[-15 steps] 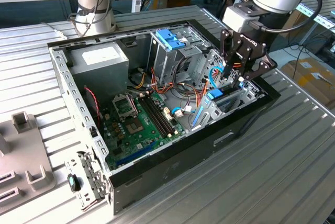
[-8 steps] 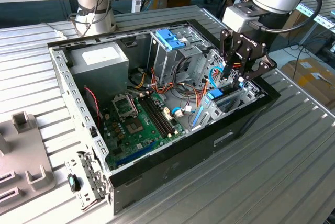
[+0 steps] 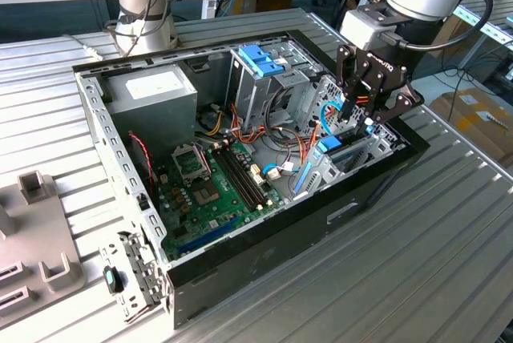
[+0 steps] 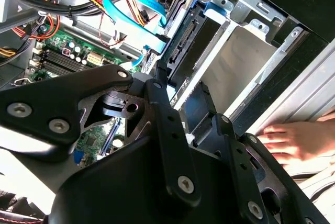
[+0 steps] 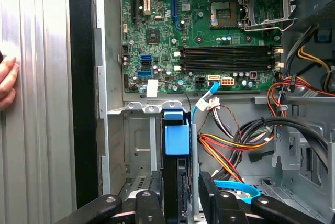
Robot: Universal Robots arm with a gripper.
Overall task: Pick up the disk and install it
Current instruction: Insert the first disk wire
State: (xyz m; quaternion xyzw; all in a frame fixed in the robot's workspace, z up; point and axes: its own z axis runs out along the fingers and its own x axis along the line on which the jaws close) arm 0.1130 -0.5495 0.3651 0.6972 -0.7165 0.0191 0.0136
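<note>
The disk (image 5: pixel 175 135) stands on edge in a metal bay at the corner of the open computer case (image 3: pixel 264 267), its light-blue carrier rail facing up. My gripper (image 5: pixel 180 178) comes down on it from above, with one black finger on each flat side, shut on the disk. In the exterior view the gripper (image 3: pixel 358 123) hangs over the case at the exterior view's right, and the blue of the disk (image 3: pixel 330 148) shows just below its fingers. In the second wrist view the disk's connector edge (image 4: pixel 184 41) lies past the fingers (image 4: pixel 157 85).
A person's hand (image 4: pixel 293 140) rests on the ribbed table beside the case wall. Inside the case are the green motherboard (image 3: pixel 212 187), a drive cage with a blue latch (image 3: pixel 260 61), a power supply (image 3: pixel 152 90), a blue data cable (image 4: pixel 131 4) and loose wire bundles (image 5: pixel 235 145).
</note>
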